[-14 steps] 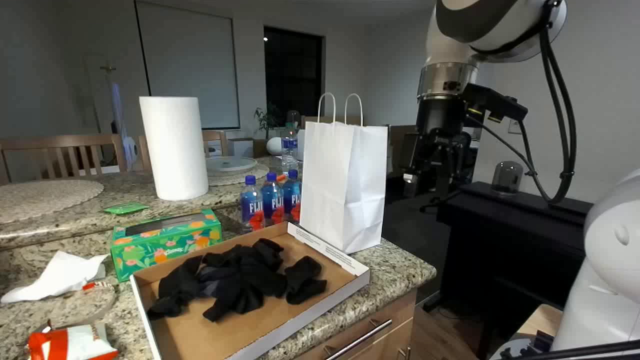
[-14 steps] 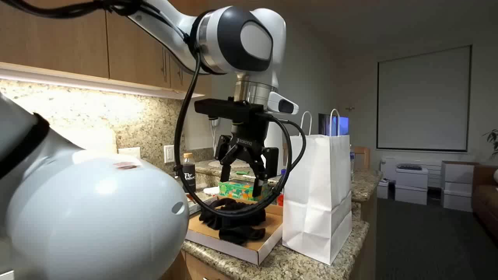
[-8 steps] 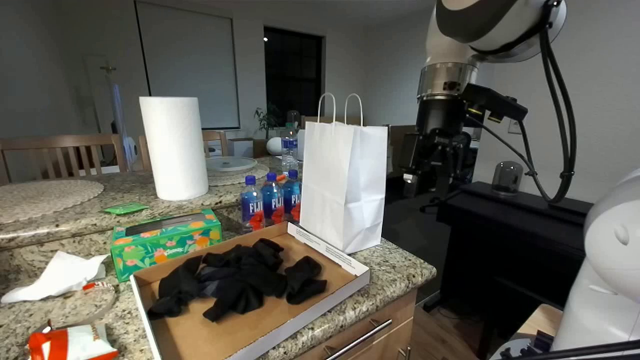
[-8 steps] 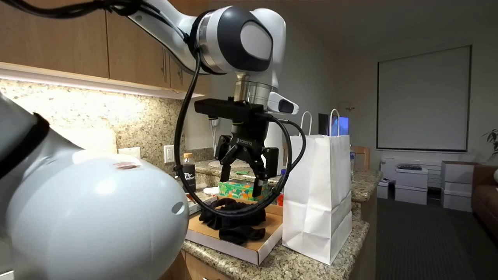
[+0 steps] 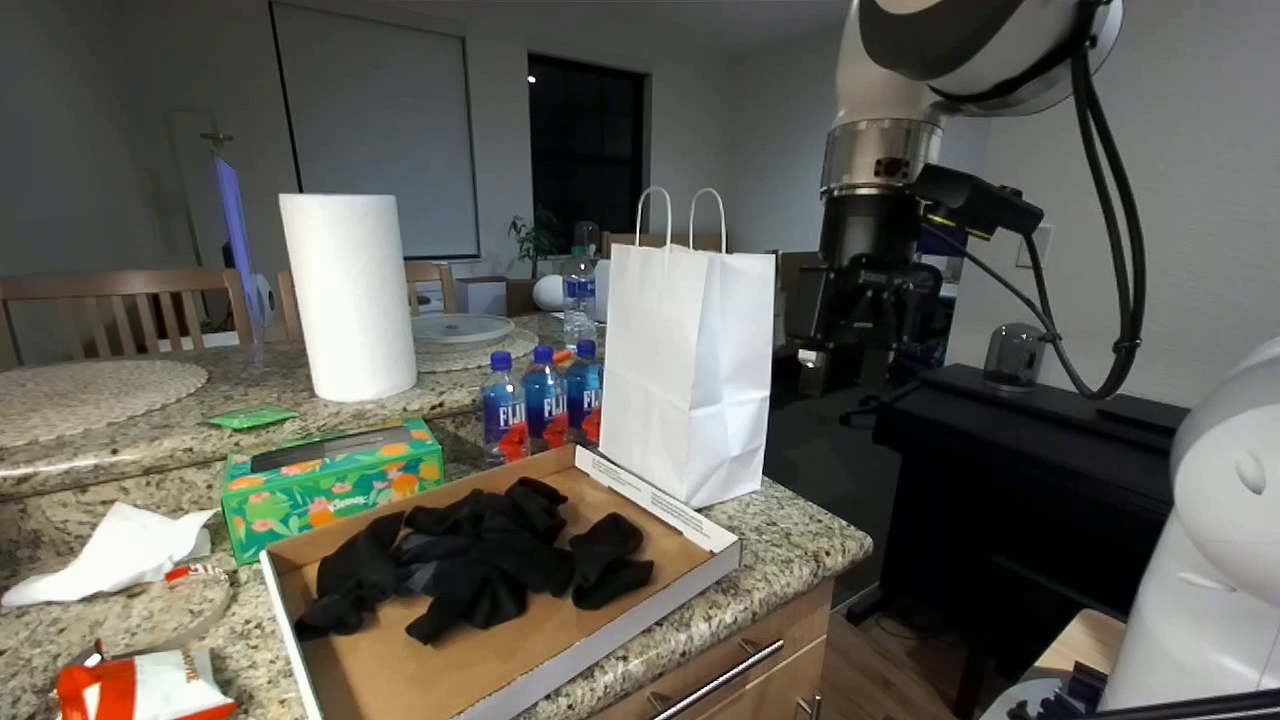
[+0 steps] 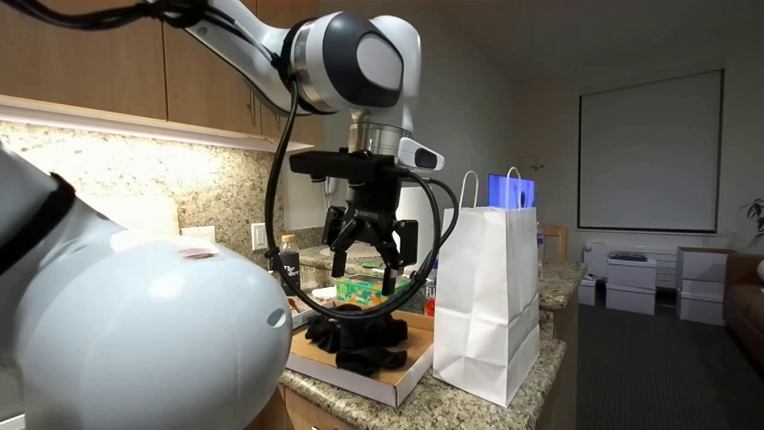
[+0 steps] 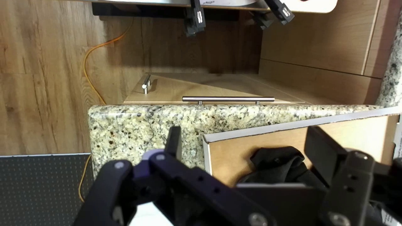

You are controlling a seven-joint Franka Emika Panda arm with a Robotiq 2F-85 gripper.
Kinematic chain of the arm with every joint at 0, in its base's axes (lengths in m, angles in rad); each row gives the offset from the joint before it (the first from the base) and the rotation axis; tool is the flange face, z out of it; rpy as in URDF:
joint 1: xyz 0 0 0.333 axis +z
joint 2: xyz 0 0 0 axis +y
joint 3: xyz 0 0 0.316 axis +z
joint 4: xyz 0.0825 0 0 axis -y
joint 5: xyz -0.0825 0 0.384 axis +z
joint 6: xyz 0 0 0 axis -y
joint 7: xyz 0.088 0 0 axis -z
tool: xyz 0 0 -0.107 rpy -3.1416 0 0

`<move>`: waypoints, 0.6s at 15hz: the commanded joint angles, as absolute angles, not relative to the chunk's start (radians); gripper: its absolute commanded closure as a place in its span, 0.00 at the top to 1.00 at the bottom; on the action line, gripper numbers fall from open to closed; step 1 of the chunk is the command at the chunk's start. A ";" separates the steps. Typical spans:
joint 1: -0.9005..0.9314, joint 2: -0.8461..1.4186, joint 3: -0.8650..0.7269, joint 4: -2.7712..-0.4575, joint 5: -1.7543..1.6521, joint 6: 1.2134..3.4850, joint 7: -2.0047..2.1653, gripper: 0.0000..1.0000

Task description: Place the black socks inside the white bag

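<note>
Well, black socks [image 5: 490,560] crumpled in box [image 5: 400,675], count unclear; white bag [image 5: 650,370] upright, creased; jaws apart.

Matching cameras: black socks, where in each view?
In an exterior view: black socks, mostly left of centre, lower half.
In an exterior view: black socks, lower half, near mid-width.
In the wrist view: black socks, right of centre, lower half, partly hidden by the gripper.
Shared landmark: shallow cardboard tray under them.
</note>
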State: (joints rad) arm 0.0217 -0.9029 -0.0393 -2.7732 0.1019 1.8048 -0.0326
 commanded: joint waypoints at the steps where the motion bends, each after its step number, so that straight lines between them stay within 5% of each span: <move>1: 0.070 -0.869 0.068 -2.739 0.109 1.831 0.015 1.00; 9: 0.165 -0.792 0.206 -2.663 0.165 2.134 0.118 1.00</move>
